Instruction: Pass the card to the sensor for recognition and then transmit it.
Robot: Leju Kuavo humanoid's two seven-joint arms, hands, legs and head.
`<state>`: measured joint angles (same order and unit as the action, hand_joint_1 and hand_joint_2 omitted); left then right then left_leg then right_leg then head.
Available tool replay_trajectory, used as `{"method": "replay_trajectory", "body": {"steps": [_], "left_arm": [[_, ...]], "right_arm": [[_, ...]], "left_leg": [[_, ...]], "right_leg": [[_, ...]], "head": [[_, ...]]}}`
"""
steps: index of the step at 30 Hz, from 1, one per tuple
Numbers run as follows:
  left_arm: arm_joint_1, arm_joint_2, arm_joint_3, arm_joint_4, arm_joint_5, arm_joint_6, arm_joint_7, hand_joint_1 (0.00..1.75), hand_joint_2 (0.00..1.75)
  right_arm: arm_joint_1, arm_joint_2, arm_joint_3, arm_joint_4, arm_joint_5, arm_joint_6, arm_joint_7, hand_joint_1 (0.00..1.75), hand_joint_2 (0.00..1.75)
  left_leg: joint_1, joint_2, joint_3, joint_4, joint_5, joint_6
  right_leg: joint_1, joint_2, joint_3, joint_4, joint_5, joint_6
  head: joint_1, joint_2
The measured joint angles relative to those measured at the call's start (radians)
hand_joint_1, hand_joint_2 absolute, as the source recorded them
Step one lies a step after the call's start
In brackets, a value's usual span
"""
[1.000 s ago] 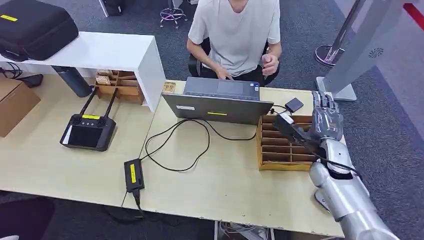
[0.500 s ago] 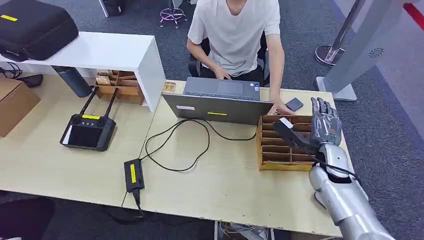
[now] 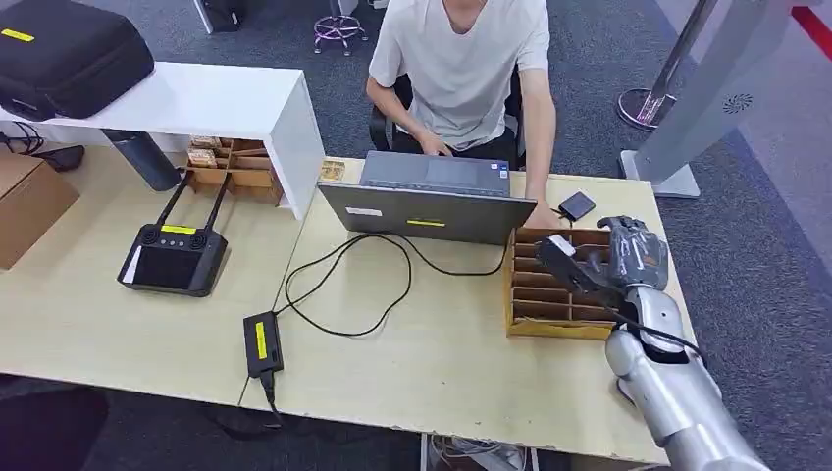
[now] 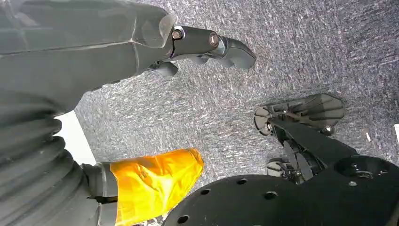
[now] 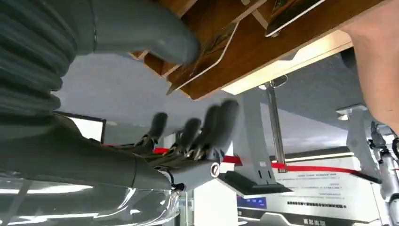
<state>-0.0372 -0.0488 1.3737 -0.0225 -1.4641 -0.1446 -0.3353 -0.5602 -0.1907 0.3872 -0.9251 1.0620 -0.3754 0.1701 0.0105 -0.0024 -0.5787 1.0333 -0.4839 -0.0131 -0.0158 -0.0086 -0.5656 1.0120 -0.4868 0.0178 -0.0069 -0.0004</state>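
Pale wooden tabletop (image 3: pixel 432 363), viewed from above; landmark: wooden slotted tray (image 3: pixel 549 289). Well left of the tray, a black controller (image 3: pixel 173 257); nearer, a power brick (image 3: pixel 261 343) and grey laptop (image 3: pixel 424 201). A person's hand (image 3: pixel 542 211) rests at the tray's far edge. Above the tray, the right hand (image 3: pixel 628 257) holds nothing, fingers curled. Left hand (image 4: pixel 141 37): hanging over grey carpet, fingers apart, holding nothing.
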Motion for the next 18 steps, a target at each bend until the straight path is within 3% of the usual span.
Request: {"method": "replay_trajectory", "body": {"steps": [18], "left_arm": [[0.000, 0.000, 0.002, 0.000, -0.002, 0.000, 0.000, 0.00, 1.75]], "right_arm": [[0.002, 0.000, -0.006, -0.001, -0.027, 0.001, -0.013, 1.75, 1.75]], "left_leg": [[0.000, 0.000, 0.000, 0.000, 0.000, 0.000]], "right_leg": [[0.000, 0.000, 0.000, 0.000, 0.000, 0.000]], "head": [[0.000, 0.000]]}}
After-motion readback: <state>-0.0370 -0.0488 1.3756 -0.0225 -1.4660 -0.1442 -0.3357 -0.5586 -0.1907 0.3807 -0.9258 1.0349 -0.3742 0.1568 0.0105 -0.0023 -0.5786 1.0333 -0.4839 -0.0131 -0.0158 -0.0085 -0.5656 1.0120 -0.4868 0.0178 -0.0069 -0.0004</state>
